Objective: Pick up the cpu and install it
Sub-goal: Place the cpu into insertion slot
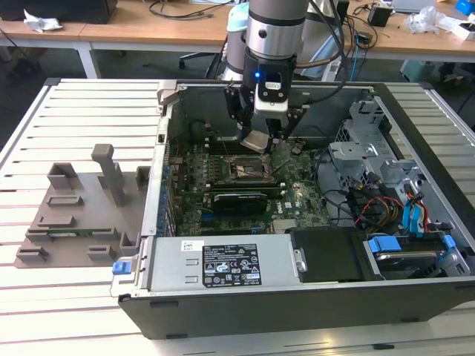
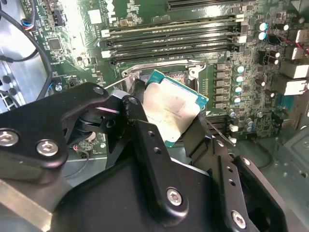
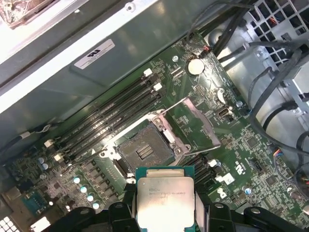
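Observation:
The cpu (image 3: 164,197) is a small square chip with a pale silver top and a green rim. My gripper (image 3: 164,212) is shut on it by two opposite edges. It hangs tilted a little above the motherboard, just short of the open socket (image 3: 145,151), whose metal frame (image 3: 195,123) is swung up. In the second wrist view the cpu (image 2: 170,109) sits between the black fingers (image 2: 140,121), over the socket area. In the exterior view the gripper (image 1: 261,137) holds the cpu (image 1: 256,140) inside the open computer case, above the socket (image 1: 249,168).
The case (image 1: 245,311) lies open on a slatted white table. A black card (image 1: 239,200) sits in front of the socket, memory slots (image 3: 111,116) run beside it, and cables and drive bays (image 1: 386,193) crowd the exterior view's right. A grey fixture (image 1: 82,208) stands on the exterior view's left.

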{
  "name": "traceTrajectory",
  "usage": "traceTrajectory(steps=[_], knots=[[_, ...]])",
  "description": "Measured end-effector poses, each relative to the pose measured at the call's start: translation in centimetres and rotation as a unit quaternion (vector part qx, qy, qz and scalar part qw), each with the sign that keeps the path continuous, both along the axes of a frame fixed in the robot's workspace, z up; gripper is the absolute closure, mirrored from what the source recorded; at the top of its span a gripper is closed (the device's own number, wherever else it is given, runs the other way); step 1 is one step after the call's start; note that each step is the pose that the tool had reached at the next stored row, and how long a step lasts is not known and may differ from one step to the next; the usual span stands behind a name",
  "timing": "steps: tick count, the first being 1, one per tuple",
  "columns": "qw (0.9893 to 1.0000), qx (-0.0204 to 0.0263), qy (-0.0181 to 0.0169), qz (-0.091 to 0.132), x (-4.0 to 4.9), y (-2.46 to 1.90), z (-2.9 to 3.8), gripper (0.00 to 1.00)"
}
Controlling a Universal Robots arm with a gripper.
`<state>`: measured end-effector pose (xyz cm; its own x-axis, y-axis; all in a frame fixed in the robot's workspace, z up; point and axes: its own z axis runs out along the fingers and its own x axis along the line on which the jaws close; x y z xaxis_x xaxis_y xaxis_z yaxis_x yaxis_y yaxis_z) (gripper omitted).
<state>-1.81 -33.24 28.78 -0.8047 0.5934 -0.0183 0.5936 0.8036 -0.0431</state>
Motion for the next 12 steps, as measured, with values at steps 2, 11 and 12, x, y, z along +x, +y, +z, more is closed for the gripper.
traceTrajectory(steps=[2, 11, 12], knots=[[0.9999, -0.0002, 0.0000, -0.012, 0.00, 0.00, -0.01, 0.45], [0.9991, -0.0003, 0.0000, -0.042, 0.00, 0.00, -0.02, 0.45], [0.9989, -0.0004, 0.0000, -0.047, 0.00, 0.00, -0.02, 0.45]])
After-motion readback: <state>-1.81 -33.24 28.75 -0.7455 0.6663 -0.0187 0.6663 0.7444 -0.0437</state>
